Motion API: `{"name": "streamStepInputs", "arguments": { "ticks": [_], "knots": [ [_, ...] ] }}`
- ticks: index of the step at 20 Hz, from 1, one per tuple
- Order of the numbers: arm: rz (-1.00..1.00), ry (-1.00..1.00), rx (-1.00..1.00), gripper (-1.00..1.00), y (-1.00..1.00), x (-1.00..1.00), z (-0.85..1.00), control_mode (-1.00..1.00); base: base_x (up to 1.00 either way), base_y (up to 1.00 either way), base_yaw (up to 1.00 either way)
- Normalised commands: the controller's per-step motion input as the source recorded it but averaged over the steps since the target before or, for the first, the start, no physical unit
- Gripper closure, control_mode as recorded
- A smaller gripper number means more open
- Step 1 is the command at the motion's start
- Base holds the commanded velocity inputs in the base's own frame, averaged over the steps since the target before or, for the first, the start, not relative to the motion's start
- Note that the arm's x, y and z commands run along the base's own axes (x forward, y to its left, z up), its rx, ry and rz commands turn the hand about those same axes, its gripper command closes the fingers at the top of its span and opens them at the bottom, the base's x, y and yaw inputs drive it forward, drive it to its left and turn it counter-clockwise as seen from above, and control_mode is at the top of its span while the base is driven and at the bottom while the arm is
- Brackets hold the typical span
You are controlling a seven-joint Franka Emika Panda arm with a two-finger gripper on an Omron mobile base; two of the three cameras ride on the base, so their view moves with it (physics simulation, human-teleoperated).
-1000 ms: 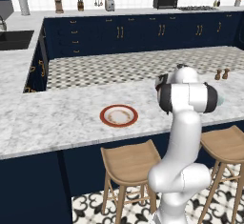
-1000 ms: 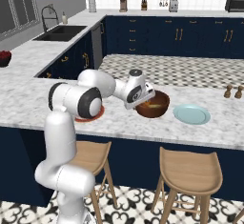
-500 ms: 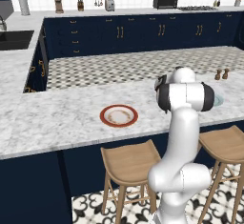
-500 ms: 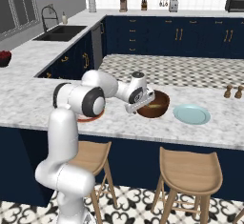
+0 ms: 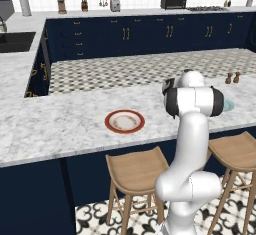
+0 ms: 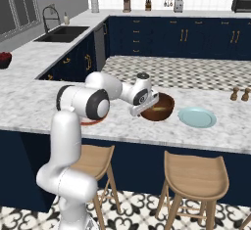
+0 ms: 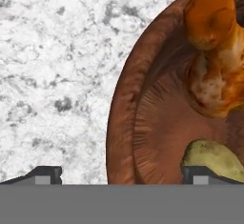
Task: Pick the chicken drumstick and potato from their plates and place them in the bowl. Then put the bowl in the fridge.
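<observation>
The dark reddish-brown bowl (image 6: pixel 158 107) stands on the marble island counter (image 6: pixel 29 102). Inside the bowl (image 7: pixel 157 123) lie the orange-brown chicken drumstick (image 7: pixel 212 51) and the yellowish potato (image 7: pixel 214 158). My gripper (image 6: pixel 139 109) is low at the bowl's left side. In the hand view the gripper (image 7: pixel 121 175) is open, with the bowl's rim between its wide-apart fingertips (image 7: pixel 45 173). The white plate with a red-brown rim (image 5: pixel 124 121) and the pale blue plate (image 6: pixel 197 117) are both bare. The fridge is out of view.
Two small shakers (image 6: pixel 240 94) stand on the counter beyond the blue plate. Wooden stools (image 6: pixel 196 175) sit under the counter's near edge. A sink (image 6: pixel 61 33) is on the left counter and navy cabinets (image 5: pixel 125 34) line the back wall.
The hand has sunk a little at the bowl's left rim. Bowl, food and plates have not moved.
</observation>
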Motion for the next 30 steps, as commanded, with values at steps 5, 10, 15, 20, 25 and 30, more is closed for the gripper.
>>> {"name": "streamStepInputs", "arguments": {
  "ticks": [5, 10, 15, 20, 25, 30],
  "knots": [
    [0.08, 0.08, 0.01, 1.00, 0.00, 0.00, -0.10, -1.00, 0.00, 0.00, 0.00],
    [0.08, 0.04, 0.00, 1.00, 0.00, 0.00, -0.08, -1.00, 0.00, 0.00, 0.00],
    [0.03, 0.00, 0.00, 1.00, 0.00, 0.00, -0.01, -1.00, 0.00, 0.00, 0.00],
    [0.00, -0.26, 0.00, 1.00, 0.03, -0.11, 0.41, -1.00, 0.00, 0.00, 0.00],
    [0.04, -0.17, -0.02, 1.00, 0.46, -0.33, 0.88, -1.00, 0.00, 0.00, 0.00],
    [0.11, 0.09, -0.08, 1.00, 0.62, -0.62, 1.00, -1.00, 0.00, 0.00, 0.00]
  ]
}}
